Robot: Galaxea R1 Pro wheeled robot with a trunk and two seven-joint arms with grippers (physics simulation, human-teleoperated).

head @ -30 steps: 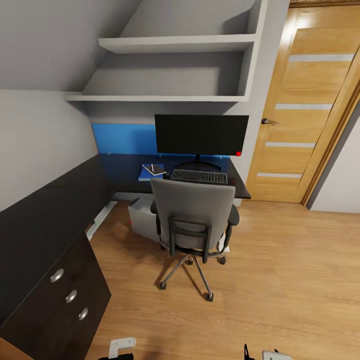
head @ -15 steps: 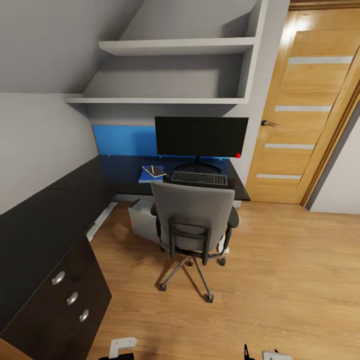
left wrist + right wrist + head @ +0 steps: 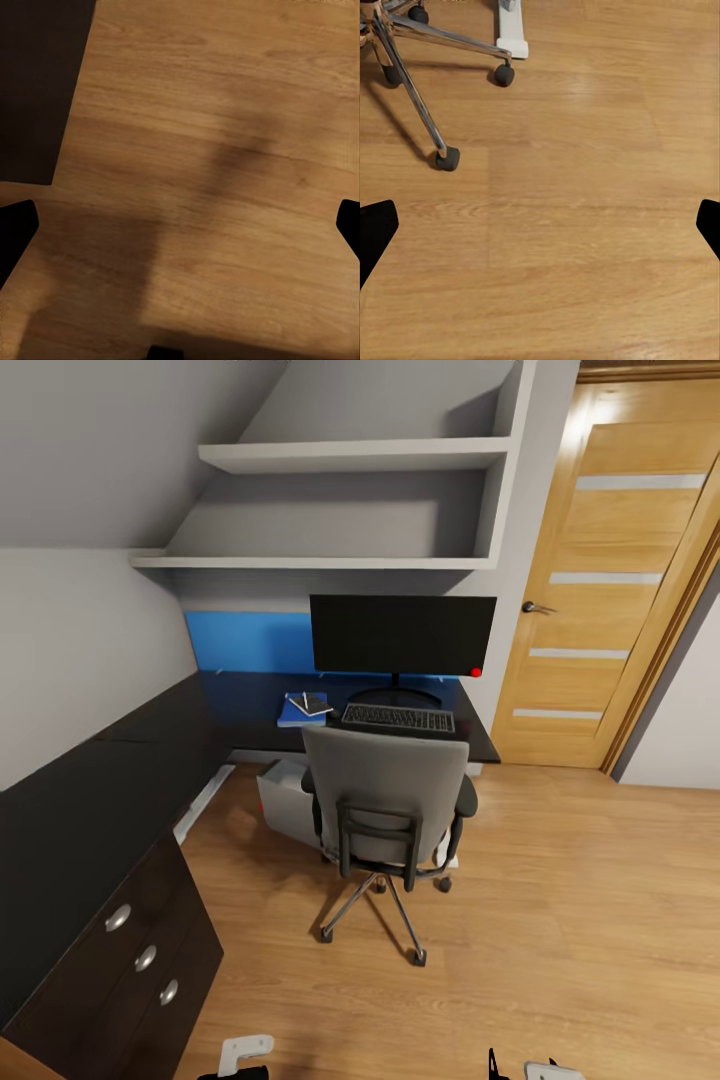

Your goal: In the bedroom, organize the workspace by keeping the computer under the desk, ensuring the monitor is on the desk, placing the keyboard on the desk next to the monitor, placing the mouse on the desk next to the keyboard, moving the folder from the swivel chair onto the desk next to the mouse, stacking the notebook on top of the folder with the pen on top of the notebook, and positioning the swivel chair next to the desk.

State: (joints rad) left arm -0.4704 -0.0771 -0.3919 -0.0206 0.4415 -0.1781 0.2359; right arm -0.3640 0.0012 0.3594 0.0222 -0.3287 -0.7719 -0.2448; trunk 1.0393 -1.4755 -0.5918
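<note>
Workspace near completion, seen from well behind the swivel chair.
Relative to the monitor on the desk: keyboard just in front, folder beside it bearing the notebook and what looks like the pen; computer below; mouse not discernible. Chair judged already placed. Left pincer and right pincer spread wide, empty, over floor, well apart from the desk.
</note>
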